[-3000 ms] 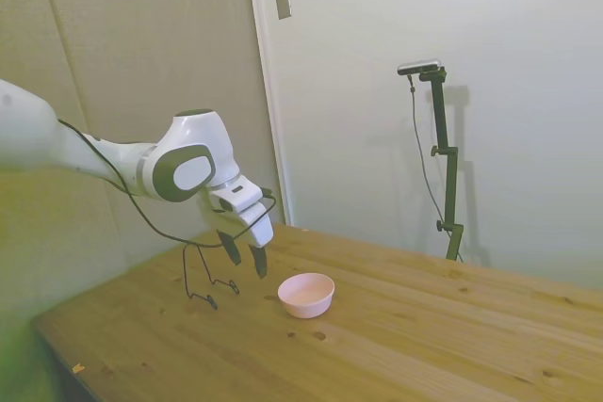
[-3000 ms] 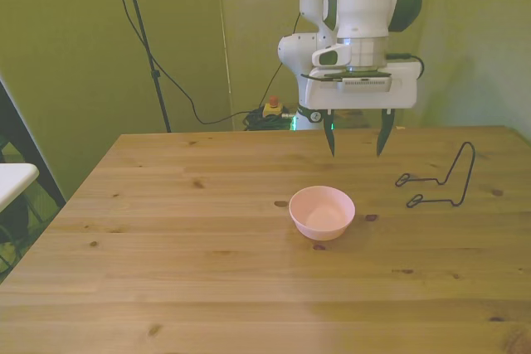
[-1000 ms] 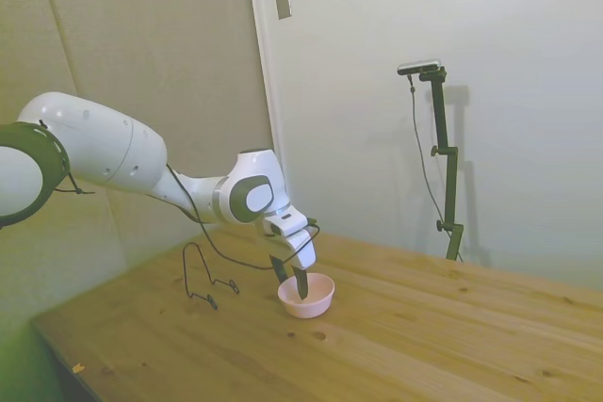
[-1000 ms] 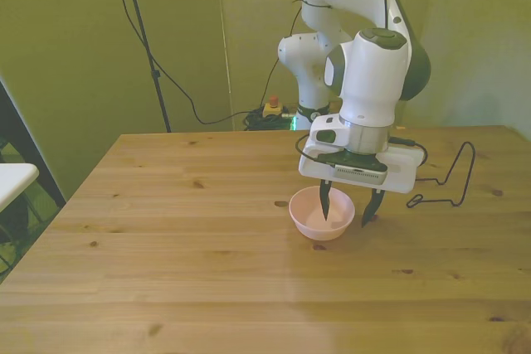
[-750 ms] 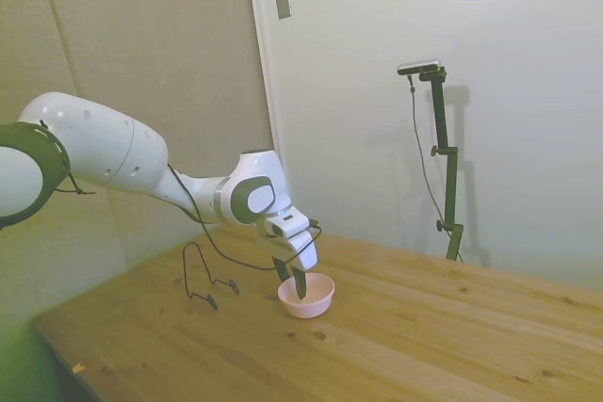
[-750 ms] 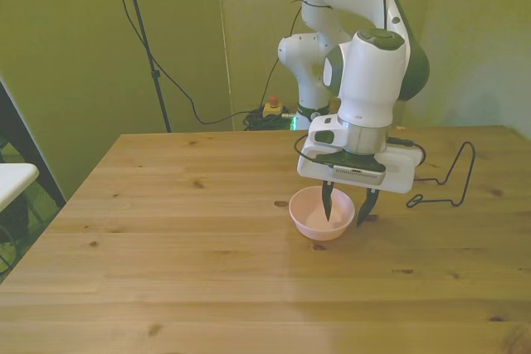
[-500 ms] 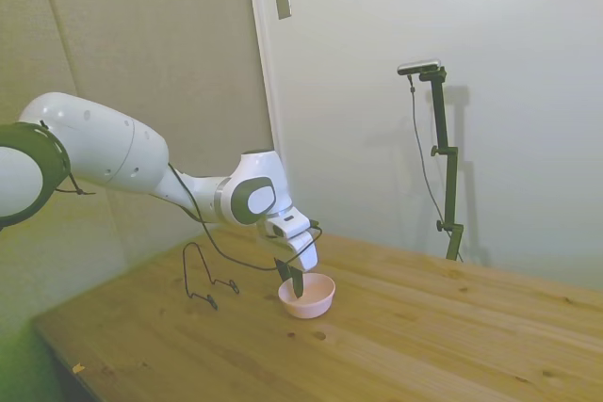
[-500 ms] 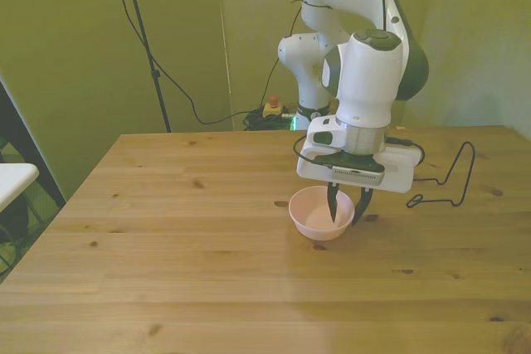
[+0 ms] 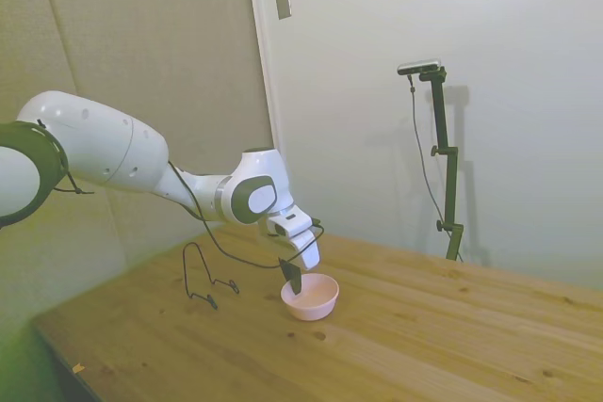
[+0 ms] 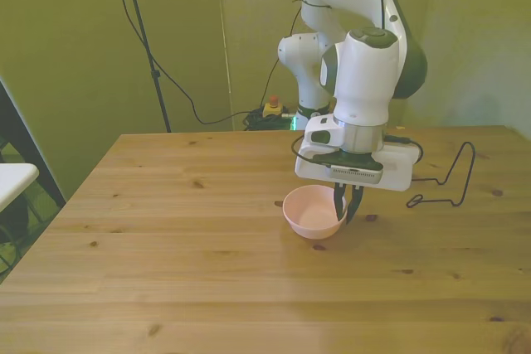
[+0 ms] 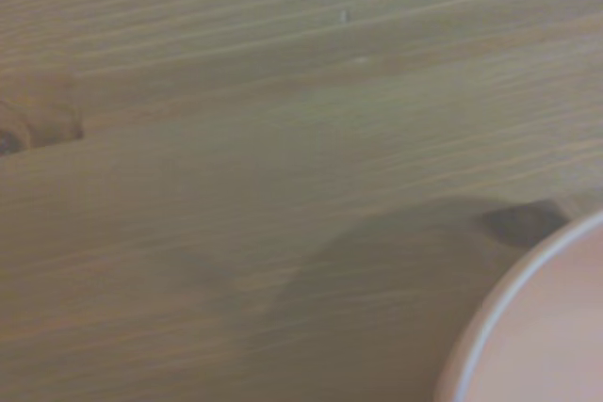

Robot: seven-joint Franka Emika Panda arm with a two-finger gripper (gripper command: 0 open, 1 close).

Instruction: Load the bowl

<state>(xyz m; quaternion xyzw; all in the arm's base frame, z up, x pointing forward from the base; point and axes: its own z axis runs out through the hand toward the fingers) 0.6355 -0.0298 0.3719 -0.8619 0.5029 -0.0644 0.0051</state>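
Note:
The pale pink bowl sits near the middle of the wooden table, also seen in the side view. My gripper points down at the bowl's rim on the front view's right side. Its two dark fingers are shut together on that rim wall, one inside and one outside. From the side, the gripper stands at the bowl's far-left edge. In the wrist view only a curved part of the bowl shows, over blurred wood. The bowl is still on the table.
A thin dark wire rack stands on the table to the front view's right of the bowl; in the side view the rack is left of it. A dark knot marks the wood by the bowl.
The fingers, first open above the table behind the bowl, have come down and closed on its rim. The bowl has shifted a little toward the front view's left with the gripper.

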